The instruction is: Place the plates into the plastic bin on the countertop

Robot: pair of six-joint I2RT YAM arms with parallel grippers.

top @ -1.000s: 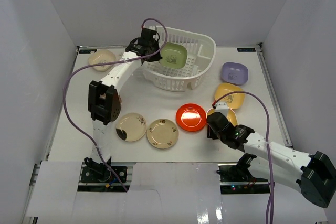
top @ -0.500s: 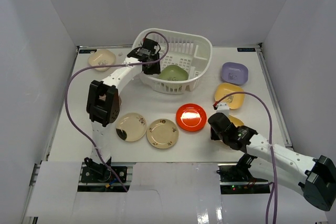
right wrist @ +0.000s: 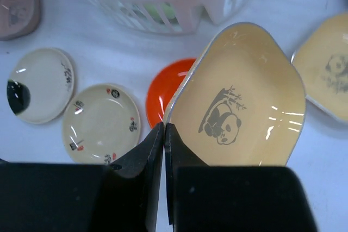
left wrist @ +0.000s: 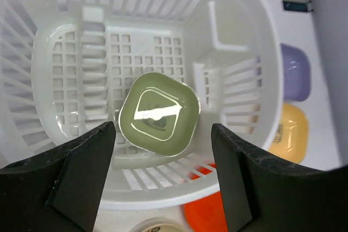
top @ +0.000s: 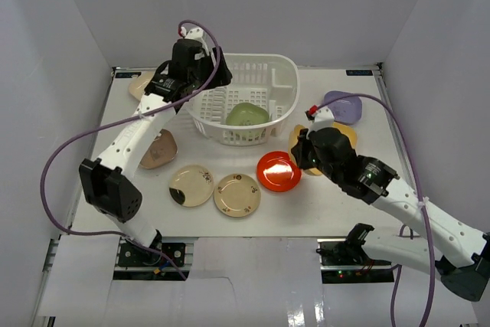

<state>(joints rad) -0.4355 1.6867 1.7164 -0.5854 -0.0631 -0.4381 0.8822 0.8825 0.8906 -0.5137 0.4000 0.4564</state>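
Observation:
The white plastic bin (top: 285, 82) stands at the back of the countertop (top: 367, 112). A green plate (top: 246, 115) lies on its floor. My left gripper (top: 208, 76) hovers open above the bin's left rim; in the left wrist view the green plate (left wrist: 159, 113) lies far below the spread fingers (left wrist: 87, 156), untouched. My right gripper (top: 305, 149) is shut on the rim of a yellow panda plate (right wrist: 244, 101), held tilted off the counter, right of the red plate (top: 277, 171) and in front of the bin's right corner.
Two round cream plates (top: 191, 185) (top: 237, 194) lie front centre. A brownish-pink plate (top: 157, 149) lies left, a cream one (top: 140, 82) back left. A lavender plate (top: 341, 105) and a second yellow plate (right wrist: 329, 74) sit right. Walls enclose three sides.
My left gripper let go of the green plate into the bin, opened and rose; the bin slid left. My right gripper shut on the yellow plate and lifted it toward the bin.

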